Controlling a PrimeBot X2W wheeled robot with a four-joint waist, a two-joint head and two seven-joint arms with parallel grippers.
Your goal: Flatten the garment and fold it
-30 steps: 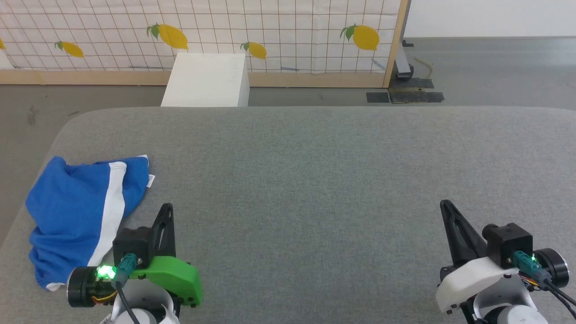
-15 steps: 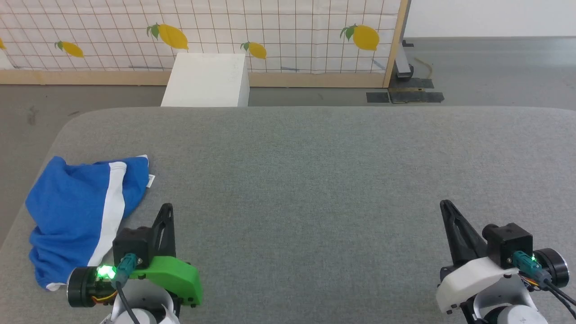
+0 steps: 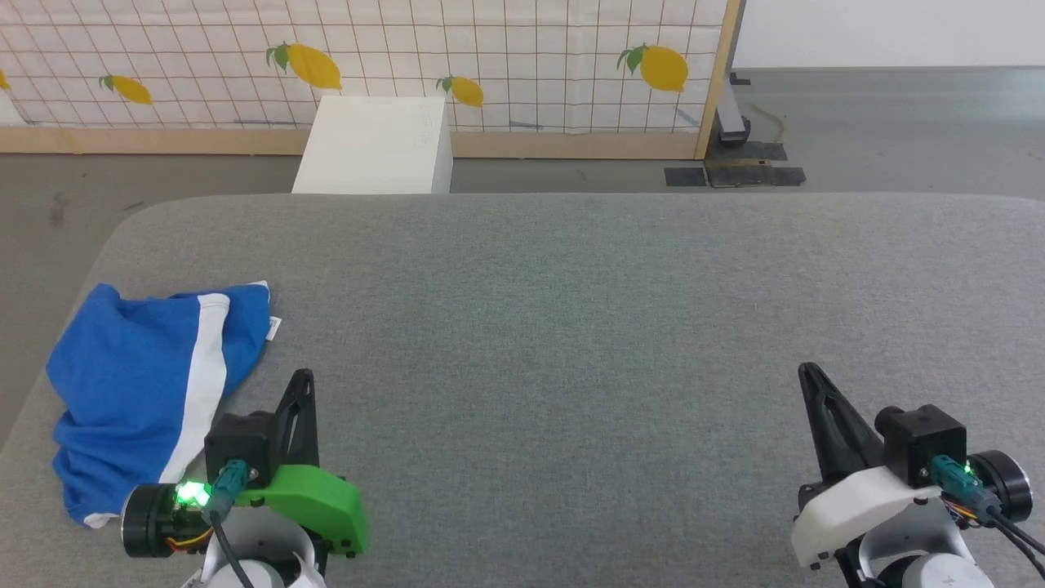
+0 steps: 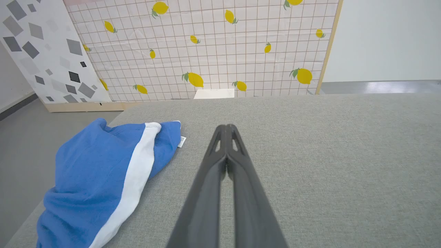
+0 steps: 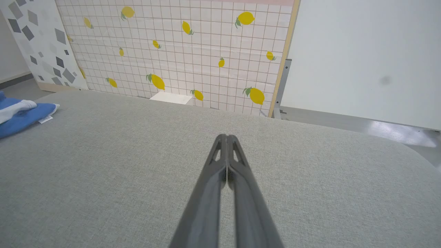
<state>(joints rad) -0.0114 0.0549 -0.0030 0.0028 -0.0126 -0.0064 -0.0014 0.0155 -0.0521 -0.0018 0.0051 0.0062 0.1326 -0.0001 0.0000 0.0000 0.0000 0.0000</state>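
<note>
**Both grippers closed at the near edge, garment lying at the far left**

We see the two arms at the near side of the grey padded surface (image 3: 571, 327), one at each lower corner of the head view and well apart. The left gripper (image 3: 303, 376) rises from a green wrist housing (image 3: 314, 502). Its two dark fingers are pressed together along their whole length and point away from the robot, leaning a little to the right. In the left wrist view the left gripper (image 4: 226, 126) has its tips touching, with nothing between them. The right gripper (image 3: 808, 369) sits on a white wrist housing (image 3: 857, 498) and leans a little to the left. In the right wrist view the right gripper (image 5: 226, 136) is also fully closed and holds nothing (the tips meet above bare grey cloth).

The garment (image 3: 122, 384) lies crumpled at the left edge of the surface, just beside the left gripper but apart from its fingers. It is bright blue, and a broad white band (image 3: 204, 384) runs across it from the far side to the near side. A small white label tag (image 3: 274, 328) sticks out at its far right corner onto the grey cloth. The print on the tag is too small for us to read, also in the left wrist view (image 4: 181, 141). Beyond the surface, a white box (image 3: 371, 147) stands on the floor before a gridded screen (image 3: 531, 82) printed with lemons. The faint marks on top of the box cannot be read.
</note>
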